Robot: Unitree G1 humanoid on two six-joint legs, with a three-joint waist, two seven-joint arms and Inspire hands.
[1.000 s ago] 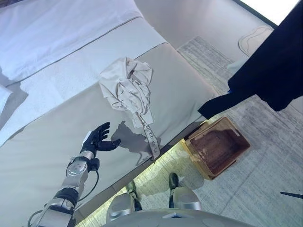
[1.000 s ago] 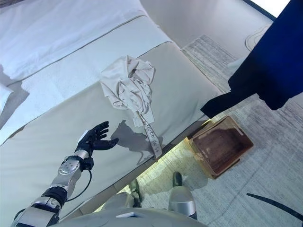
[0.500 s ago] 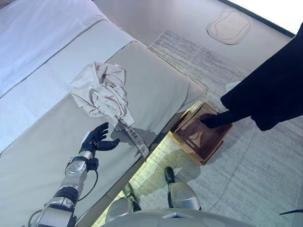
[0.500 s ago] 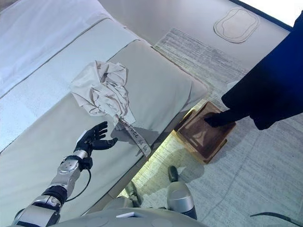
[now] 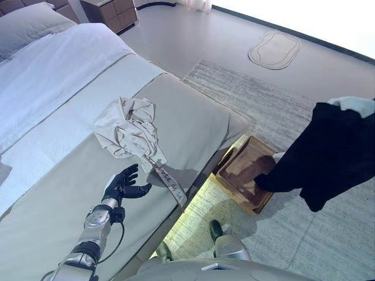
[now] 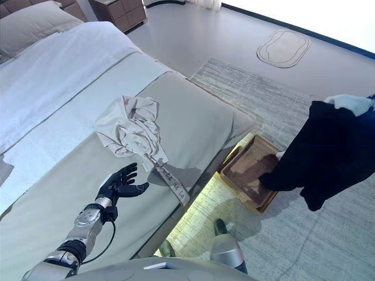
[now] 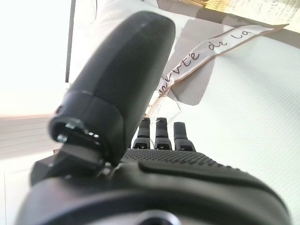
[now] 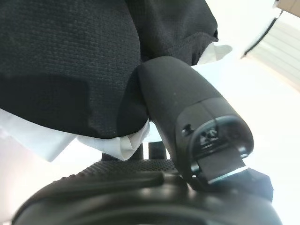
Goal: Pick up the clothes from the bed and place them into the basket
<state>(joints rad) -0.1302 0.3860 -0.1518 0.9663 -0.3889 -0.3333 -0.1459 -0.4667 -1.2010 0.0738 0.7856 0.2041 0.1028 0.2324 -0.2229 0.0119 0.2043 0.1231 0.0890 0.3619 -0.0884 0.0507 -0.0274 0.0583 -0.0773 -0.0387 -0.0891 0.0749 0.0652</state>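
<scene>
A crumpled beige garment (image 5: 130,126) lies on the bed (image 5: 199,117), and its printed ribbon (image 5: 170,181) trails to the bed's edge. My left hand (image 5: 124,186) hovers open over the bed just beside the ribbon, fingers (image 7: 161,131) straight and empty. A black garment (image 5: 334,152) with a white collar (image 5: 354,104) hangs at the right, its lower end reaching into the brown woven basket (image 6: 234,184) on the rug. In the right wrist view my right hand (image 8: 140,197) is shut on this black garment (image 8: 70,56), with the thumb pressed into the cloth.
A white duvet (image 5: 53,70) and a pillow (image 5: 29,23) cover the head of the bed. A wooden nightstand (image 5: 111,12) stands behind it. A grey rug (image 5: 281,105) lies under the basket, and an oval mat (image 5: 273,50) lies on the floor beyond.
The camera has shifted. The black garment has come down and its lower end now hangs into the basket. My left hand stays open over the bed.
</scene>
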